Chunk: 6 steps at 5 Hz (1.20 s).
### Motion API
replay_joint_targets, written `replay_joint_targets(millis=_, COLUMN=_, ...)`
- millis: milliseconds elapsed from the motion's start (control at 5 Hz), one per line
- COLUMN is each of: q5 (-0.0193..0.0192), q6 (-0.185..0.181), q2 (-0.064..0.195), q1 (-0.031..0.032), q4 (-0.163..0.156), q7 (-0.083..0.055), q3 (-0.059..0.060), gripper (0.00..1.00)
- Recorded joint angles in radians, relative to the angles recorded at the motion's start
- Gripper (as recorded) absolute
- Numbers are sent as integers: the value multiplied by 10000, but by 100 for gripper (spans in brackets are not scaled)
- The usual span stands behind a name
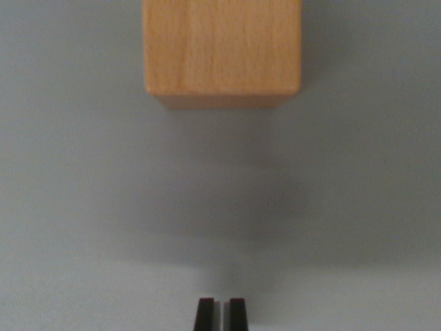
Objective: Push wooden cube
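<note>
A light wooden cube (222,48) rests on the grey surface at the top centre of the wrist view, its upper part cut off by the frame edge. My gripper (221,310) shows at the bottom centre as two black fingertips pressed close together with only a thin slit between them, holding nothing. A wide stretch of bare surface separates the fingertips from the cube's near face. The cube lies straight ahead of the fingertips, nearly in line with them.
A plain grey tabletop (83,207) fills the view on all sides of the cube. A soft shadow lies on the surface between the cube and the fingertips.
</note>
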Motion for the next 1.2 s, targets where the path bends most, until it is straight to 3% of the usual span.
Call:
replay_joint_targets(millis=1000, q5=-1, q6=-10, q2=-1, q1=0, q4=-11, q7=0, q3=0, gripper=0)
replay_joint_targets(millis=1200, q5=-1, q6=-10, q2=-1, q1=0, q4=-11, q7=0, q3=0, gripper=100)
